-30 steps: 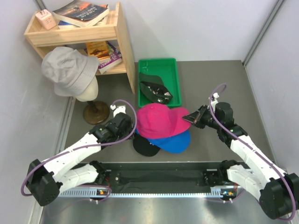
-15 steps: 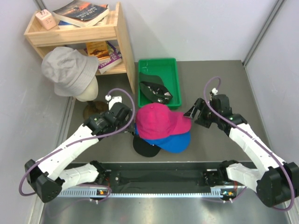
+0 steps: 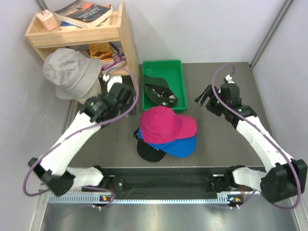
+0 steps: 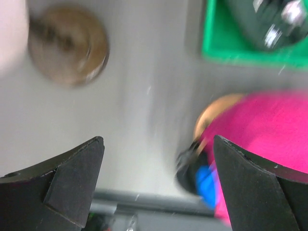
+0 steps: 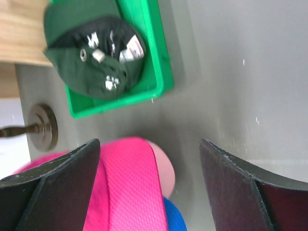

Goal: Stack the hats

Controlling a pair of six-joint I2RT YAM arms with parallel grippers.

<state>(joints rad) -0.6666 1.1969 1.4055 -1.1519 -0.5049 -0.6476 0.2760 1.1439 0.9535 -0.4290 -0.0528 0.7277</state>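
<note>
Now holding nothing with the left fingers (image 4: pixel 72 178), spread wide above bare tabletop (image 4: pixel 144 72), between a round wooden base (image 4: pixel 67 50) and the magenta cap (image 4: pixel 269 130), touching neither. Holding nothing with the right fingers (image 5: pixel 62 185) either, equally spread, off to the pile's far right and apart from it. Mid-tabletop: magenta cap on top of a blue cap (image 3: pixel 182 147), over a black cap (image 3: pixel 148 151). Behind the pile, lying in the green tray (image 3: pixel 179 72): a dark green cap (image 3: pixel 160 94), clear of both sets of fingers.
</note>
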